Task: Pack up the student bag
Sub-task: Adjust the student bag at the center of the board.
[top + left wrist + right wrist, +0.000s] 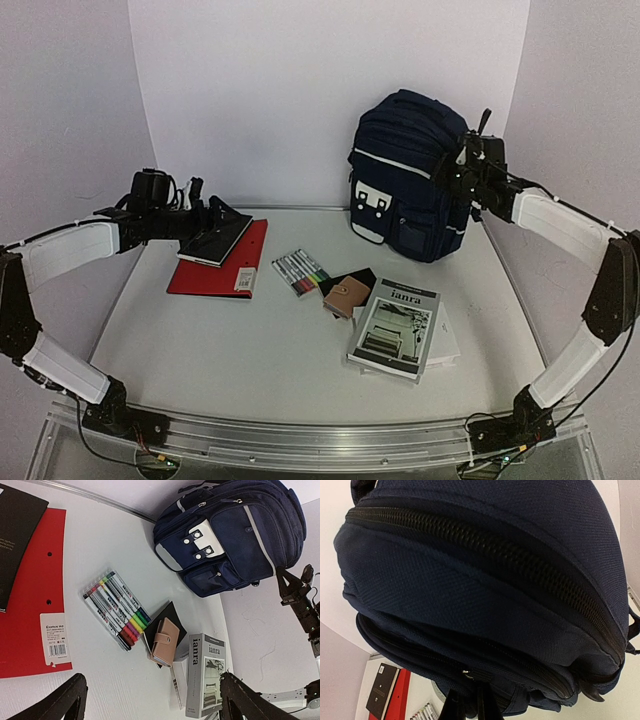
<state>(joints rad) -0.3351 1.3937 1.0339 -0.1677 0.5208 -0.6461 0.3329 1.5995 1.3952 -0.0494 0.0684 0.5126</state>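
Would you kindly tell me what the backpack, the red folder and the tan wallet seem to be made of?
Student bag: woven synthetic fabric, matte, with visible weave and a coil zipper.
Red folder: plastic or stiff card, smooth, flat, with punched holes.
Tan wallet: probably leather or imitation, with a satin surface and strap closure.

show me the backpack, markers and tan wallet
backpack (408, 130), top view, upper front
markers (117, 609), left wrist view, pack middle
tan wallet (165, 642), left wrist view, front cover

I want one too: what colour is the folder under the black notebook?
Red; the folder shows best in the left wrist view.
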